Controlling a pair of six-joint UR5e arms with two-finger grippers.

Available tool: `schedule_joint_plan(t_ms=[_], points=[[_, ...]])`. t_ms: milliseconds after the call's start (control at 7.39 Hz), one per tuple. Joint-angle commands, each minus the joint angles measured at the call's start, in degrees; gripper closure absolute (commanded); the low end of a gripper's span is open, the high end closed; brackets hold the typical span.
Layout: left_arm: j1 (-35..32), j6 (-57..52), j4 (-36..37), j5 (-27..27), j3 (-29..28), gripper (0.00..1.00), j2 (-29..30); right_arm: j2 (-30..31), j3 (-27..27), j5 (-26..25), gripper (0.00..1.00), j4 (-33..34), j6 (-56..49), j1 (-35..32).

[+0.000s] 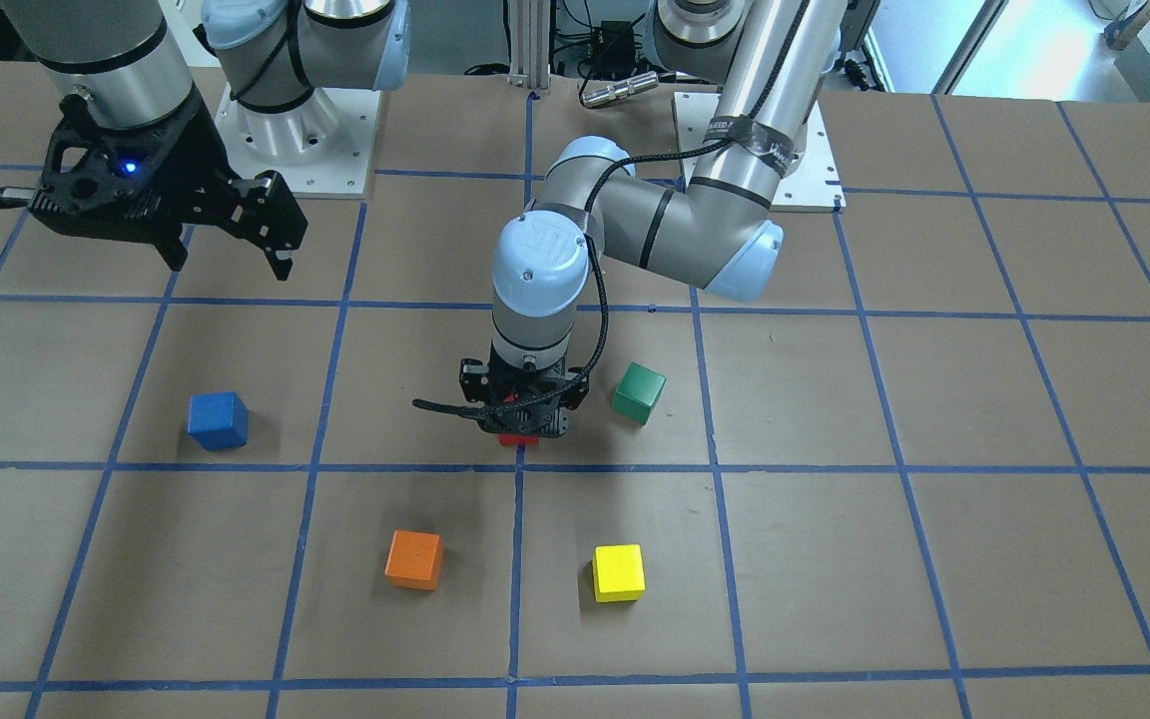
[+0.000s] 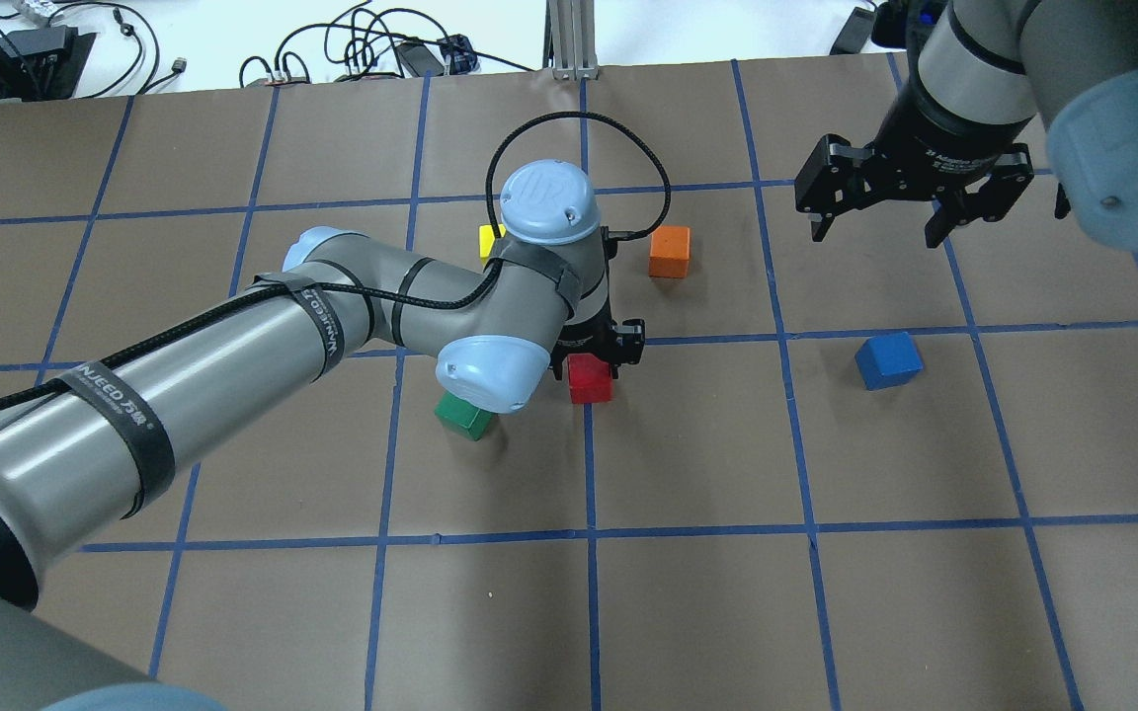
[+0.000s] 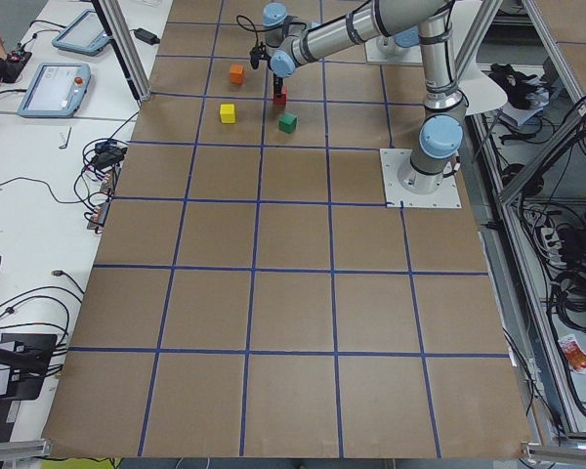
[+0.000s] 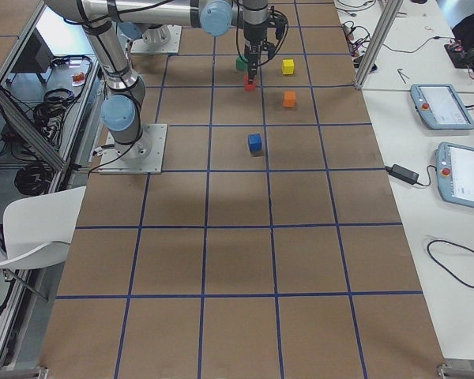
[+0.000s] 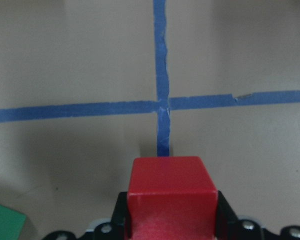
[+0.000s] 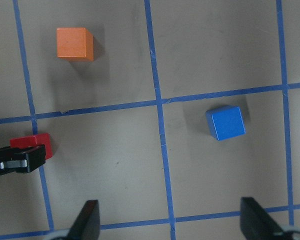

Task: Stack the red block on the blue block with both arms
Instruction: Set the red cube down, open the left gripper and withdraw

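Front view: the left gripper (image 1: 523, 419) points straight down at the middle of the table (image 1: 934, 399). Its fingers are opening around the red block (image 1: 518, 438), and only the block's bottom edge peeks out. I cannot tell if the block touches the table. From the red block, the blue block (image 1: 218, 419) sits well apart at 9 o'clock. The green block (image 1: 638, 392) is near at 2 o'clock, the orange block (image 1: 413, 559) at 7 o'clock and the yellow block (image 1: 619, 572) at 5 o'clock. The right gripper (image 1: 231, 262) hangs in the air at 10 o'clock, fingers wide, holding nothing.

Overhead view: the red block (image 2: 590, 379) shows under the left gripper (image 2: 597, 360). The blue block (image 2: 888, 359) is at 3 o'clock from it, alone on the table. The right gripper (image 2: 875, 232) is at 2 o'clock, above the table, fingers spread wide.

Left side view: the red block (image 3: 280, 96) is tiny and far away under the arm's tip. The green block (image 3: 287, 122) is at 6 o'clock from it.

Right side view: the blue block (image 4: 254, 142) is at 6 o'clock from the red block (image 4: 250, 83).

Left wrist view: the red block (image 5: 172, 195) fills the bottom middle. Black fingers (image 5: 121, 215) are on both its sides. A cross of blue tape (image 5: 162, 106) is at 12 o'clock.

Right wrist view: two fingers (image 6: 87, 220) stand wide apart at the bottom. The blue block (image 6: 225, 122) is at 3 o'clock from the red block (image 6: 32, 144).
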State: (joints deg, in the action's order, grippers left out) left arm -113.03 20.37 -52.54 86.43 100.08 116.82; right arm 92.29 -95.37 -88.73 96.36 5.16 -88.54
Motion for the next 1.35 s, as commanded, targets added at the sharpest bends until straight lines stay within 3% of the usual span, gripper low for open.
schedule_joint_plan(t_ms=[0, 271, 541, 677, 1218], points=[[0.44, -1.12, 1.30, 1.98, -0.41, 0.00, -1.33, -0.01, -0.08, 0.66, 0.00, 0.14, -0.06, 1.17], [4.37, -7.17, -3.24, 2.34, -2.33, 0.00, -6.31, -0.18, -0.26, 0.57, 0.00, 0.23, -0.06, 1.17], [11.56, -21.33, -18.32, 2.51, -6.55, 0.00, -13.60, -1.23, -2.44, 0.83, 0.00, 0.58, -0.06, 1.00], [15.52, -26.91, -20.39, 2.25, -6.74, 0.00, -16.68, -4.11, -2.89, 0.75, 0.00, 4.58, 0.63, 0.39], [21.79, -30.92, -32.95, 2.17, -9.71, 0.00, -26.28, -6.34, -2.72, 5.93, 0.00, 9.63, 1.17, -6.62]])
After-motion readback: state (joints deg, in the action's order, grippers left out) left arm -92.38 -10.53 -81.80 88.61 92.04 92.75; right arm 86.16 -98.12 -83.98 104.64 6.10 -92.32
